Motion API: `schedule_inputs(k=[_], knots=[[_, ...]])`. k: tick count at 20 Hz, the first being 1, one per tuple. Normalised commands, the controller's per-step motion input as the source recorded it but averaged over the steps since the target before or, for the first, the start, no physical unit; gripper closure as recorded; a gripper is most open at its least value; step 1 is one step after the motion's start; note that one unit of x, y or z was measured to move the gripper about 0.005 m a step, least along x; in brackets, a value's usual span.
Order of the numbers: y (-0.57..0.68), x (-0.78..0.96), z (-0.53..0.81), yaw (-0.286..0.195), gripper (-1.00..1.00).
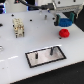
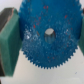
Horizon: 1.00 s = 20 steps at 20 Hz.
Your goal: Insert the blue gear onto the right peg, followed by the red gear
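The pincer point(image 2: 44, 37) is clamped on the blue gear point(image 2: 47, 35), with the red gear point(image 1: 64, 33) on the desk point(image 1: 15, 55) at five o'clock from it.

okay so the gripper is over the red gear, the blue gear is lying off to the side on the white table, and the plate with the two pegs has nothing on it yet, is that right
Not quite. The gripper is over the blue gear, as the wrist view shows: blue teeth lie between its fingers. The red gear is the one lying aside on the white table, and the plate with its pegs is bare in the exterior view.
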Motion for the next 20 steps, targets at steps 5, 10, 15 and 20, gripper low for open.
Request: schedule_inputs(k=[5, 10, 15, 20], knots=[[-0.28, 0.76, 0.23, 0.000, 1.00], [-0.29, 0.74, 0.18, 0.000, 1.00], [-0.30, 0.68, 0.17, 0.000, 1.00], [-0.27, 0.57, 0.07, 0.000, 1.00]])
